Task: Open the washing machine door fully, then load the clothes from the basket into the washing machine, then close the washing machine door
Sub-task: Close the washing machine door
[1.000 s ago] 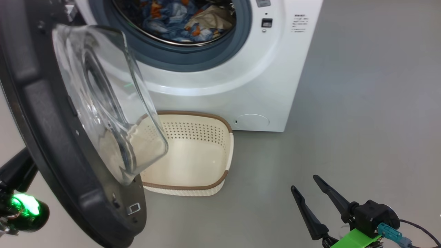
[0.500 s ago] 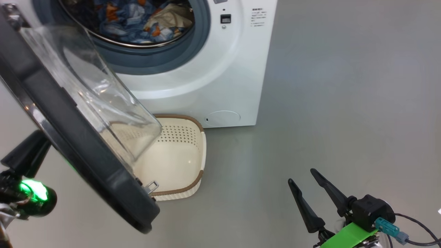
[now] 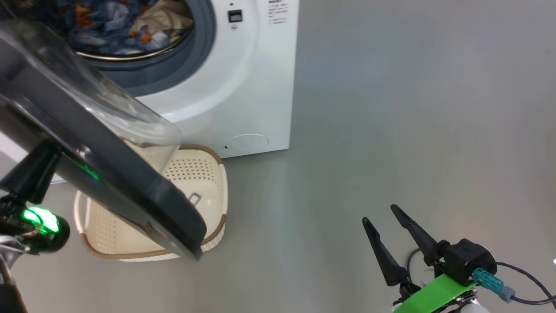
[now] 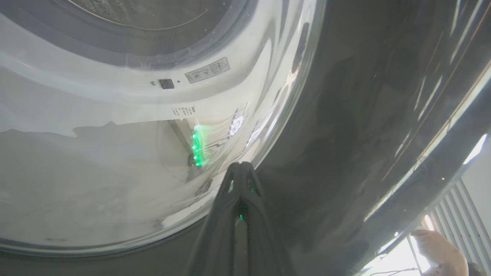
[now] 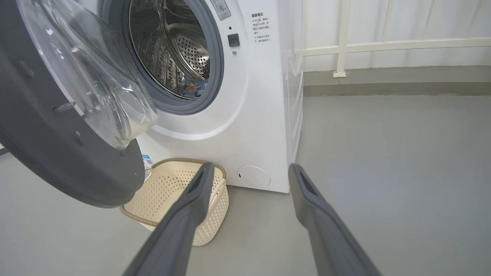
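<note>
My left claw (image 4: pixel 241 168), pinched shut, stands against the outer face of the half-open washing machine door (image 3: pixel 100 165); the washing machine (image 3: pixel 252 78) lies beyond it. My right claw (image 3: pixel 378 214), wide and empty, is well apart.

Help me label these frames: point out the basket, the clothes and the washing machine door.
the basket (image 3: pixel 191 167): head view, on its perforated far inner wall.
the clothes (image 3: pixel 108 30): head view, on the blue patterned garment.
the washing machine door (image 3: pixel 130 191): head view, on its dark rim.
</note>
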### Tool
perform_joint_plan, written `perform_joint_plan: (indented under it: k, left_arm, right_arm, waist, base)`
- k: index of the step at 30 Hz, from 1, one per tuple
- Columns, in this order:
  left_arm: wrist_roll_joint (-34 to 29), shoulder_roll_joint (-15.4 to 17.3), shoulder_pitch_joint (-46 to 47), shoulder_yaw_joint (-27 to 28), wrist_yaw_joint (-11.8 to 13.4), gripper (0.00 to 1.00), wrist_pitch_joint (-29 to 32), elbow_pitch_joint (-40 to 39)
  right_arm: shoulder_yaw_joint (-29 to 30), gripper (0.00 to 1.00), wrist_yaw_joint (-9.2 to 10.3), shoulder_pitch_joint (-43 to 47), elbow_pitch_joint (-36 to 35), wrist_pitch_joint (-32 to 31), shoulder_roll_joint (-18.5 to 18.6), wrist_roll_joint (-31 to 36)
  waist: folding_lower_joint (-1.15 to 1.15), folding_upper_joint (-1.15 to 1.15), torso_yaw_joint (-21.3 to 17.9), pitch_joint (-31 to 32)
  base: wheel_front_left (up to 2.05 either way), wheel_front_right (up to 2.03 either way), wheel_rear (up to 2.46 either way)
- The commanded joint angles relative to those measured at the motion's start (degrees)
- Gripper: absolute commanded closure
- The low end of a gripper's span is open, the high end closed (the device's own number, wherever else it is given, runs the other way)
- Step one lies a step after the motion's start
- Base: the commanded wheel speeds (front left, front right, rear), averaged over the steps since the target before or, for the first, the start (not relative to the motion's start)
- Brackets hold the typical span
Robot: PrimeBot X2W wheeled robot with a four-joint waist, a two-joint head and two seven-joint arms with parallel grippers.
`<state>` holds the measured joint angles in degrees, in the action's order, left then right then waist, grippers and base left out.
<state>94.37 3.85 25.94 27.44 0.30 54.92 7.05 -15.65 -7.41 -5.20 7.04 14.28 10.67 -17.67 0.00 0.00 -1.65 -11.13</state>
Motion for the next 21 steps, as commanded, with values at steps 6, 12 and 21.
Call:
perform_joint_plan:
  k: [6, 12, 21]
  left_arm:
    - [-1.1, 1.78, 3.75, 1.75, -1.75, 1.0, -1.46, 0.71]
    - [-1.76, 1.91, 4.76, 2.03, -3.11, 1.0, -2.56, 1.98]
    - [-2.15, 1.81, 6.15, 2.0, -4.49, 1.0, -3.35, 3.49]
  right_arm:
    - [-0.31, 0.0, -0.08, -1.58, -1.51, 0.71, -0.61, -0.4]
    - [0.31, 0.0, -0.08, -1.34, -2.03, 0.71, -0.75, -0.22]
    - [0.58, 0.0, -0.08, -1.61, -2.37, 0.72, -1.15, -0.01]
  waist:
    - [0.0, 0.0, -2.79, -0.93]
    - [0.0, 0.0, -3.1, -1.41]
    - [0.0, 0.0, -2.88, -2.01]
  base:
    - [0.0, 0.0, 0.0]
    - [0.0, 0.0, 0.0]
    - [0.0, 0.0, 0.0]
